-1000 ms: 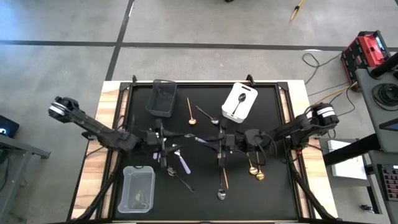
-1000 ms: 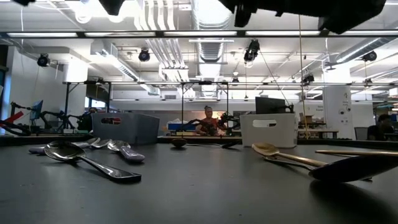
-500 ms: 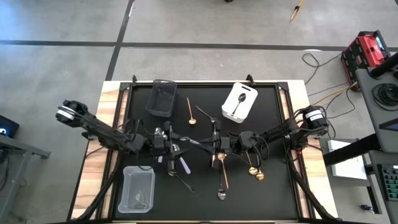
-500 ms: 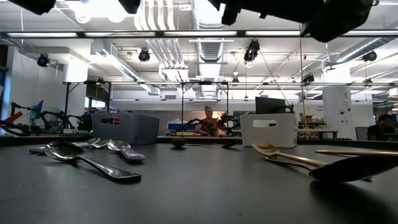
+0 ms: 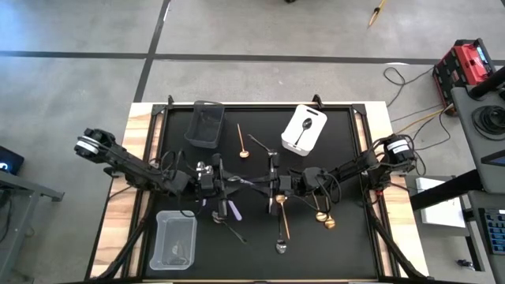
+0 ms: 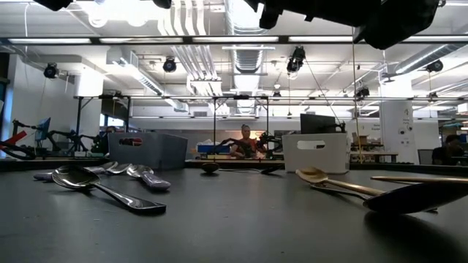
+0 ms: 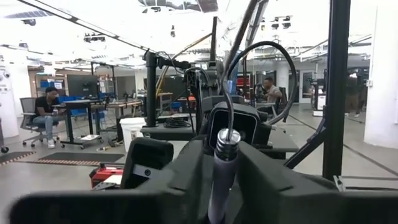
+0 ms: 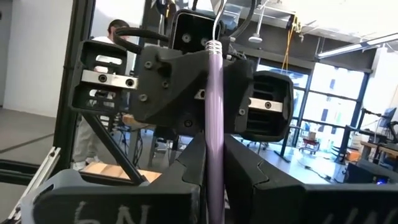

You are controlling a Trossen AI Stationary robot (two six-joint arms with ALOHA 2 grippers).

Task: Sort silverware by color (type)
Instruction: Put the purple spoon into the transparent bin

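Starting on the left, the clear bin (image 5: 175,239) sits at the near left corner of the table (image 5: 339,252), and I take it as the likely home for the lilac set, since the left arm is the one that can reach it. The left gripper (image 5: 215,183) hangs above the table just inboard of that bin, pointed at its partner. In the left wrist view its fingers (image 7: 180,180) lie pressed against both sides of a lilac-handled spoon (image 5: 245,181), so I read it as pinching that handle. The spoon is off the table, lying level between the two grippers like a bridge, which tells me this is a handover in mid-air rather than a pick. On the far end, the right gripper (image 5: 278,186) is clamped on the same handle, and its own wrist view shows the lilac shaft (image 8: 214,112) gripped between its fingers and running straight into the left gripper's face. Both hold at once because neither can let go until the other is secure (a slim, slick handle would slip easily). More lilac spoons (image 5: 233,209) lie on the table below the left gripper. Farther right, two gold spoons (image 5: 323,217) rest near the right arm, unsorted. My judgement is that the next step calls for the right fingers to release.
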